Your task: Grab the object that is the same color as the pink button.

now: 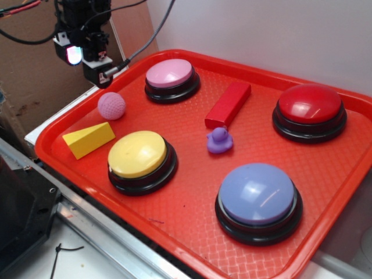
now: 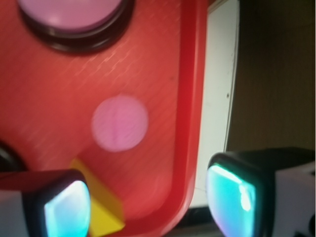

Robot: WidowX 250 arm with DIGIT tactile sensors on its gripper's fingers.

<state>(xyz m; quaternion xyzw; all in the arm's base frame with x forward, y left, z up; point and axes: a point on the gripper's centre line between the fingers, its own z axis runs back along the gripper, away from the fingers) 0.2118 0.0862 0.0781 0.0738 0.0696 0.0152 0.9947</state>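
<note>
The small pink dimpled ball (image 1: 111,106) lies on the red tray (image 1: 192,209) near its far left corner, between the yellow wedge and the pink button (image 1: 171,78). In the wrist view the ball (image 2: 120,123) is blurred, ahead of the jaws, with the pink button (image 2: 74,15) at the top edge. My gripper (image 1: 87,55) hangs above the tray's left rim, up and left of the ball, apart from it. In the wrist view the gripper (image 2: 150,205) is open and empty, its lit fingertips (image 2: 66,210) wide apart over the tray rim.
A yellow wedge (image 1: 88,140) and a yellow button (image 1: 141,159) lie at the tray's left. A red block (image 1: 228,103), a purple duck (image 1: 220,140), a red button (image 1: 309,110) and a lavender-blue button (image 1: 258,200) stand to the right. The tray rim (image 2: 190,98) borders a white ledge.
</note>
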